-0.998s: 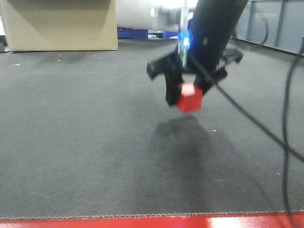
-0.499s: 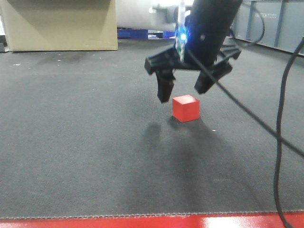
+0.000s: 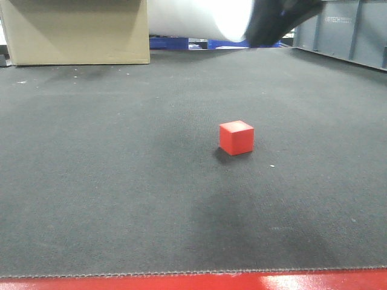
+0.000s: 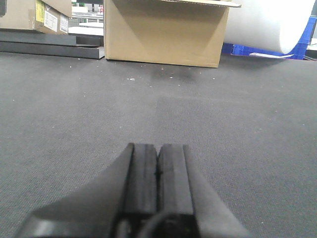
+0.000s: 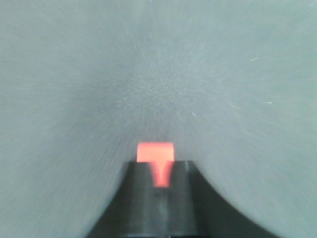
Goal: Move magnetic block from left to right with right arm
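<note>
A dark grey, finely woven mat (image 3: 109, 199) covers nearly the whole working surface, edged by a red strip (image 3: 181, 282) at the near side of the front view. At its far end stand a large tan cardboard box (image 3: 78, 30) and, beside it, a broad white cylinder (image 3: 199, 18). The thick black right arm (image 3: 278, 18) shows only as a blurred dark shape at the top of the front view, high above the mat and well apart from everything on it. In its own wrist view the right gripper (image 5: 159, 171) is a smeared black mass with a thin wedge of red showing through a gap in it; whether those jaws stand apart or together I cannot tell. The black left gripper (image 4: 157, 158) is held well above bare mat, its two pads pressed together with nothing between them. The small bright-red magnetic cube (image 3: 236, 138) sits flat on the mat, somewhat right of centre, touched by nothing. Judging by that, the set-down looks done and only clearing the arm away remains, though nothing marks a goal spot to confirm it. Being a cube, it has no long axis; it rests square on one face with a vertical edge turned toward the front camera, so two side faces and the top show.
</note>
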